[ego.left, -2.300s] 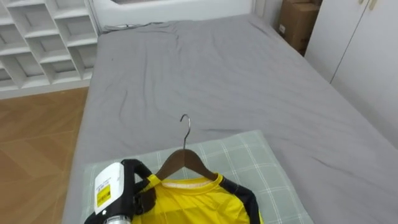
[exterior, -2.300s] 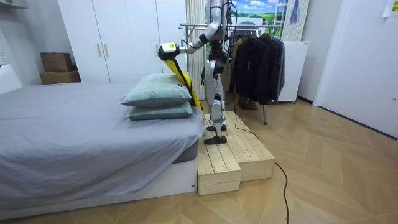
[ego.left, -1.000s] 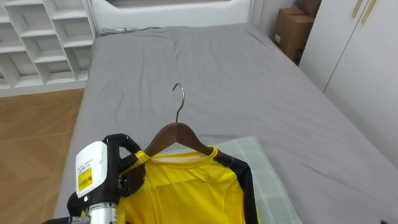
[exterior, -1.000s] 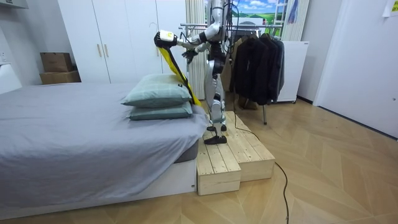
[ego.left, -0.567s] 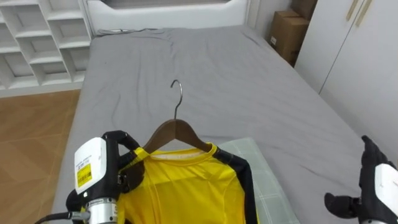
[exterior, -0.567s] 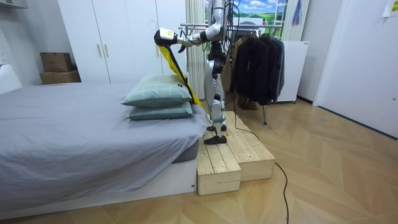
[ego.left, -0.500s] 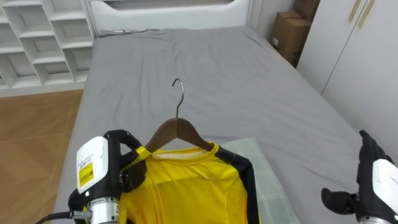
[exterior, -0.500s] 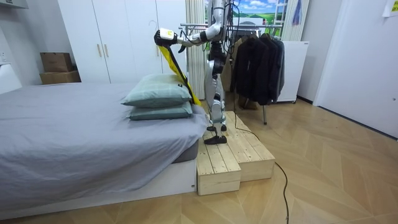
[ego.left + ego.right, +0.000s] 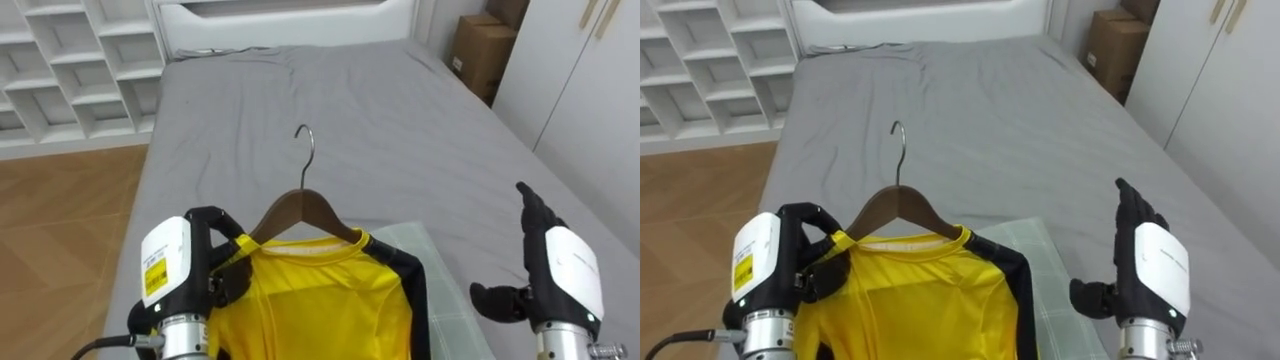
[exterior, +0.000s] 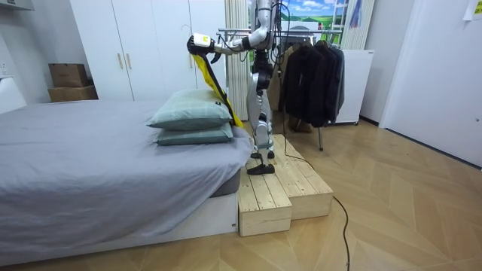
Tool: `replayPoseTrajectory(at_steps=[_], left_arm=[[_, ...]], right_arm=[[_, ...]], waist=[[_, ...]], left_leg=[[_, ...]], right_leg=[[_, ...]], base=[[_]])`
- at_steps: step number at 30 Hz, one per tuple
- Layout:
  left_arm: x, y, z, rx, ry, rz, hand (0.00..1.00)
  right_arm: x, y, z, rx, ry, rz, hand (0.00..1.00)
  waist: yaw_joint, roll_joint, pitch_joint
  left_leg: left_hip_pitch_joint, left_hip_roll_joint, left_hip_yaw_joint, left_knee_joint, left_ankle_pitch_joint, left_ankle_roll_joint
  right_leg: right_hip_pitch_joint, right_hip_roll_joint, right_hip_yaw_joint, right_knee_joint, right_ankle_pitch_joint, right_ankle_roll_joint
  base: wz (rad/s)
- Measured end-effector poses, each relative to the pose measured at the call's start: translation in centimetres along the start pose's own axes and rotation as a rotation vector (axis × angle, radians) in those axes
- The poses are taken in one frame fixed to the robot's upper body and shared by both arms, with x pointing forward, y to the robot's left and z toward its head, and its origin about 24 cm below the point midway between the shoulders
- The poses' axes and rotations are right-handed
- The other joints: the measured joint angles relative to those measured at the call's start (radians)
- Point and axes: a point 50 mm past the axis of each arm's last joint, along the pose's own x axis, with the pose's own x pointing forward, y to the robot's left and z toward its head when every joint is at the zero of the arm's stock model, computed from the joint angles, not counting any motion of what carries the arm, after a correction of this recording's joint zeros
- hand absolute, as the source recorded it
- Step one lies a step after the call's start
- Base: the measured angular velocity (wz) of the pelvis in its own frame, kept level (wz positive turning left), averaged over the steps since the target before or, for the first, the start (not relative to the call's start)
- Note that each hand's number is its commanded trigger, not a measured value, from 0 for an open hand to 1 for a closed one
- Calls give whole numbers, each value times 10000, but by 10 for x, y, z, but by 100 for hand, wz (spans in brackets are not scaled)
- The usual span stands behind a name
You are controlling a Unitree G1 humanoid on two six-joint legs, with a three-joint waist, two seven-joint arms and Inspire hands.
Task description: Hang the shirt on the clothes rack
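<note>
Right hand is now rising beside the yellow shirt, fingers spread, empty; left hand is clutching its hanger above the pillow at the bed's near end, likely for two-handed carrying.

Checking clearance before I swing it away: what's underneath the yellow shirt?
A green checked pillow on the grey bed peeks out beside the yellow shirt; the shirt covers the rest of that pillow.

A wide bed with a wrinkled grey sheet stretched ahead, two pale green checked pillows stacked at its near end. A white open-cubby shelf unit stood on the brown wooden floor at the left. Brown cardboard boxes sat beside white wardrobe doors at the right.
</note>
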Motion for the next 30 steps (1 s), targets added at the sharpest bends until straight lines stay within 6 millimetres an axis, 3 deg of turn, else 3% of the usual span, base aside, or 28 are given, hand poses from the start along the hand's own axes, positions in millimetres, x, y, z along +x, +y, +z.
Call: replayPoseTrajectory(at_steps=[3,8,15,30], left_arm=[[0,0,0,19,-20,-27,100],[3,5,3,57,-300,27,100],[4,9,13,-60,-1059,182,100],[2,5,17,-155,-1289,-33,100]], right_arm=[[3,2,4,410,-37,347,0],[7,5,15,1163,-281,818,0],[12,3,24,2044,-644,1319,0],[16,4,32,1885,-1053,1750,0]], waist=[[0,-15,9],[0,-154,90],[22,-164,89],[9,-164,89]], left_leg=[[18,-2,16,0,0,0],[-34,-2,24,17,0,1],[-50,-8,22,27,1,1],[1,-11,12,11,1,1]], right_leg=[[16,-2,52,0,0,0],[-32,-3,115,-5,0,0],[-43,-9,117,-4,0,0],[8,0,105,-16,0,0]], base=[[0],[0],[0],[0]])
